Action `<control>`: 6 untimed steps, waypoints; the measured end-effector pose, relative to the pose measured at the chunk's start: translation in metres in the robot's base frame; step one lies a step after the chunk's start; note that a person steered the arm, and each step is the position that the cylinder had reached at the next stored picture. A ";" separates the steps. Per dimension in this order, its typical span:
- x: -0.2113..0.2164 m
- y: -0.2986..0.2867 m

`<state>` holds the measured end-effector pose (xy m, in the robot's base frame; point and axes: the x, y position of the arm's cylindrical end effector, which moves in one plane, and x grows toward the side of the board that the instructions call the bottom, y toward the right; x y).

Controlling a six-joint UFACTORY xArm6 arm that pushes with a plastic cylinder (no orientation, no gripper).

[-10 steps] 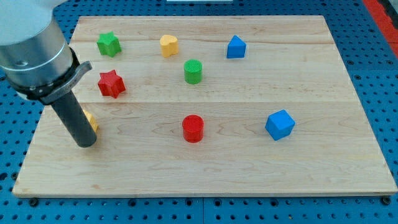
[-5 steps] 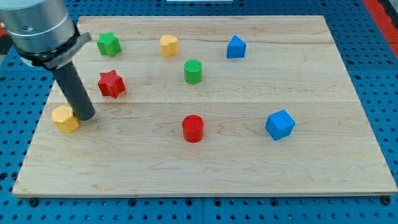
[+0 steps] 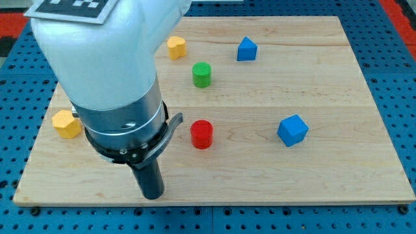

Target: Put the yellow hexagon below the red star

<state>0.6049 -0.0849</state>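
Near the desk's [image 3: 273,175] bottom edge, my tip [image 3: 153,195] rests well apart from the yellow hexagon [image 3: 66,123], which sits at its ten o'clock by the left edge. The rod has no hand and holds nothing. The arm hides the red star; the red cylinder [image 3: 201,134] stands at the tip's one o'clock.

My arm is a white shell, a silver collar, a black clamp, and a dark rod ending at my tip [image 3: 153,195].

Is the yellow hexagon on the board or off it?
On: the yellow hexagon sits on the board near its left edge.
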 end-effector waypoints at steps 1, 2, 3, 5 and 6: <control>0.000 -0.011; -0.003 -0.101; -0.058 -0.175; -0.123 -0.218; -0.124 -0.162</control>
